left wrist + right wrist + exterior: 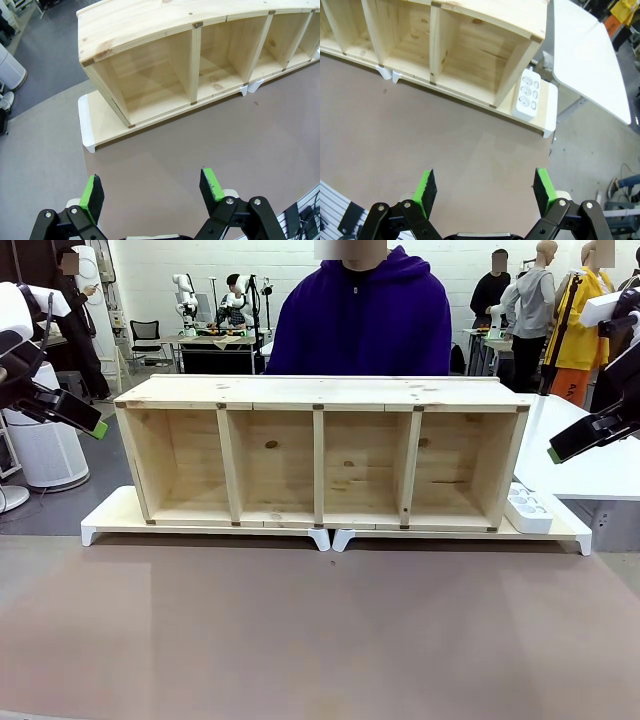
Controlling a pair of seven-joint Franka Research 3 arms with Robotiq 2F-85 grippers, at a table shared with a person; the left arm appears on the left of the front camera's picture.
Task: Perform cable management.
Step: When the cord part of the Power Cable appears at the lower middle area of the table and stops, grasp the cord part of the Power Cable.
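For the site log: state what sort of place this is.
Probably a robotics lab or test workshop, not a home: the left gripper and right gripper hang open over a brown table, a wooden shelf sits on white risers, and a person stands across it.

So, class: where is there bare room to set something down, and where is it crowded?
Free: the tabletop between the white risers and the near edge; the four compartments of the wooden shelf. Crowded: the risers' right end, taken by the power strip.

Left hand [152, 191] hangs raised, jaws wide apart; right hand [485, 191] hangs raised too, jaws wide apart
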